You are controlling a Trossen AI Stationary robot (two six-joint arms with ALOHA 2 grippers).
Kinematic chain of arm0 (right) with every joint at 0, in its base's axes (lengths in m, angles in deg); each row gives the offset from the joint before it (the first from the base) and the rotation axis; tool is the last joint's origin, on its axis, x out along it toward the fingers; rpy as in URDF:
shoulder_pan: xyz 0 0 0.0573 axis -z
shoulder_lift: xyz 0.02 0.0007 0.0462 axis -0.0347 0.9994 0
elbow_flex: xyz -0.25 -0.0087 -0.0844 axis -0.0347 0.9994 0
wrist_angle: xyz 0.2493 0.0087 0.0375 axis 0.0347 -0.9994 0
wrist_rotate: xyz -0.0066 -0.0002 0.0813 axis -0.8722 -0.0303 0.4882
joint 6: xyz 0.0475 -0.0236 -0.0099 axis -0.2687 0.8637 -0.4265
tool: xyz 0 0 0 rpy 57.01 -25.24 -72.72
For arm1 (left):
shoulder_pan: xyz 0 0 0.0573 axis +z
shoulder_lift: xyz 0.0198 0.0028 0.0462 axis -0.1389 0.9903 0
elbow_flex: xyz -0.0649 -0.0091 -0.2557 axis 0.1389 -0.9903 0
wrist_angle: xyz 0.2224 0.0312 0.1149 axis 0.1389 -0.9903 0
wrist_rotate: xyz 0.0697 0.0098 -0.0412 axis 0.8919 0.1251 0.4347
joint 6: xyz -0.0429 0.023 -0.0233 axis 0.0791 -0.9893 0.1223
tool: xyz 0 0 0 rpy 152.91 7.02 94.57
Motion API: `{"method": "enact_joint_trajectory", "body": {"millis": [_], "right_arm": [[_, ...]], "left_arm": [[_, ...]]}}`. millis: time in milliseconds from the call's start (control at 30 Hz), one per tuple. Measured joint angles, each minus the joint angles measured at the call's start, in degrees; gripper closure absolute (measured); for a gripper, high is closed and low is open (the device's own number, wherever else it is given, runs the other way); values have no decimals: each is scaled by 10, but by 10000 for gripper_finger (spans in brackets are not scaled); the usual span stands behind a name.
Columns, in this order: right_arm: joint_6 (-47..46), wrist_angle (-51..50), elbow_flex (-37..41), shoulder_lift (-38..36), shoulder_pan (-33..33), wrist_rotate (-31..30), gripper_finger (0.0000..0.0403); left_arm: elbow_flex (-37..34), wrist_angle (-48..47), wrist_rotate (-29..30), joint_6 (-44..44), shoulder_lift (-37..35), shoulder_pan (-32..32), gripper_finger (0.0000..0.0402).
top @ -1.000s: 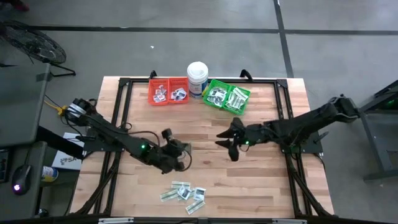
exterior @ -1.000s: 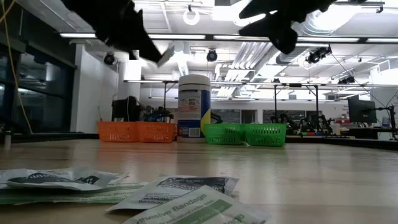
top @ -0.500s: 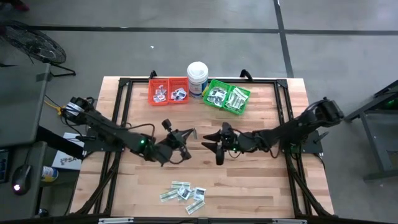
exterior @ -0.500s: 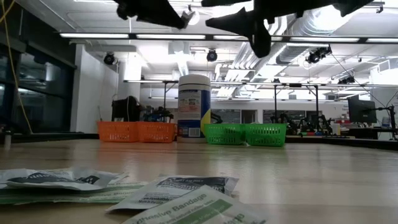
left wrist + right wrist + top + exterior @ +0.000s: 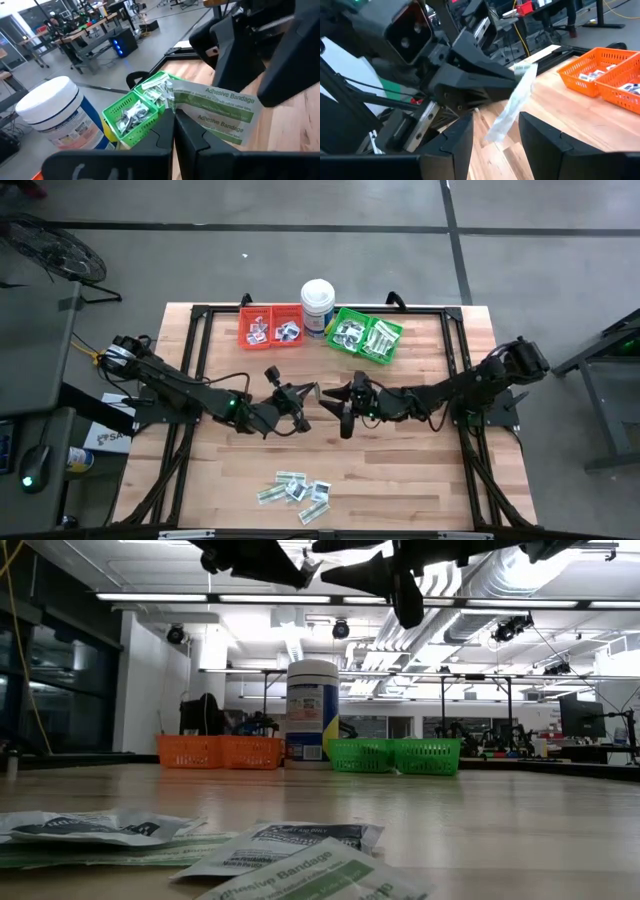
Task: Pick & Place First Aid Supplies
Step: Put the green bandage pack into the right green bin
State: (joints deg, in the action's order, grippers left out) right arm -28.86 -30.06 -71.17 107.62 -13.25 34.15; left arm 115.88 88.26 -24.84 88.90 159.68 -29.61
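My left gripper [image 5: 307, 393] is shut on a pale green-and-white bandage strip [image 5: 216, 109] and holds it well above the table's middle. My right gripper [image 5: 333, 404] faces it from the table's right, open. Its two fingers [image 5: 451, 144] stand on either side of the strip's free end [image 5: 496, 131], and I see no touch. Several more first aid packets [image 5: 295, 490] lie flat near the table's front edge. They fill the foreground of the low view [image 5: 260, 845]. My left gripper pinches one end of the bandage strip [image 5: 174, 102] between its two fingertips. Whether it is one strip or two laid together I cannot tell. The fingers come about level from the table's left. The strip [image 5: 514, 102] is lifted clear and droops toward my right gripper.
At the far edge stand a red bin [image 5: 270, 327] and a green bin [image 5: 365, 338], both holding packets, with a tall white tub [image 5: 318, 304] between them. A dark metal frame [image 5: 200, 340] runs along the table's sides.
My left gripper has risen with the strip, gone toward the far edge and the table's right, and tipped up to near level. My right gripper has moved toward the table's left, up to the left gripper, and levelled out. Its fingers now flank the strip's free end.
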Motion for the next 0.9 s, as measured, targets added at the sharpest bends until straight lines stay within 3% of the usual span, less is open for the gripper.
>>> {"method": "enact_joint_trajectory", "body": {"millis": [633,900], "right_arm": [[-37,3,1,13,21,17,256],[-45,-5,1,13,29,34,335]], "left_arm": [[0,-1,-14,-17,0,0,401],[0,-1,-23,-17,0,0,401]]}}
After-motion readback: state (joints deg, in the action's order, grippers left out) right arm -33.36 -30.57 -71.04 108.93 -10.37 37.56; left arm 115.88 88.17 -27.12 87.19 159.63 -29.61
